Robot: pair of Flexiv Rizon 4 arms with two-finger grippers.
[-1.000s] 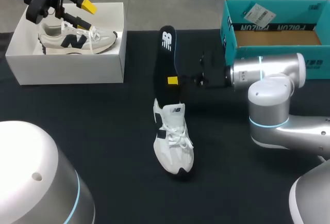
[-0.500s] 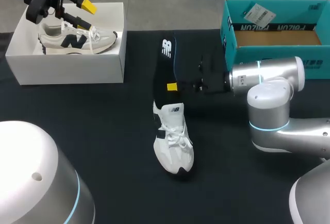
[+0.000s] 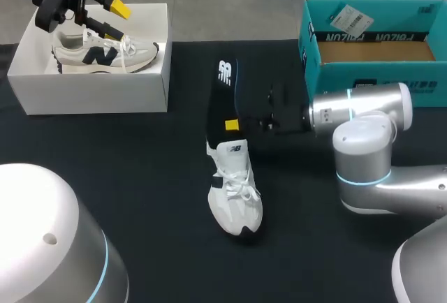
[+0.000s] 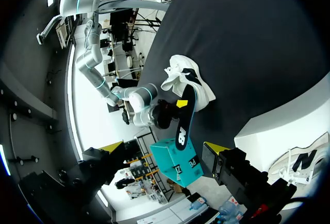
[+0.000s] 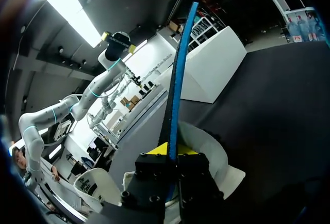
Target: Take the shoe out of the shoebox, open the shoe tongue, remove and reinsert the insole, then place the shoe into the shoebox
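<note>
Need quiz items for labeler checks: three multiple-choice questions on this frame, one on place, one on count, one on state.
1. Where is the left hand?
A. above the white box
B. above the teal box
C. out of view

2. How many shoes show?
A. one
B. two
C. three

3. What state is the right hand in?
A. open and empty
B. shut on the insole
C. shut on a lace

Answers:
1 A: in the head view it hangs over the white box.
2 B: the boxed shoe plus the table shoe.
3 B: the right wrist view shows the insole clamped edge-on between its fingers.
</note>
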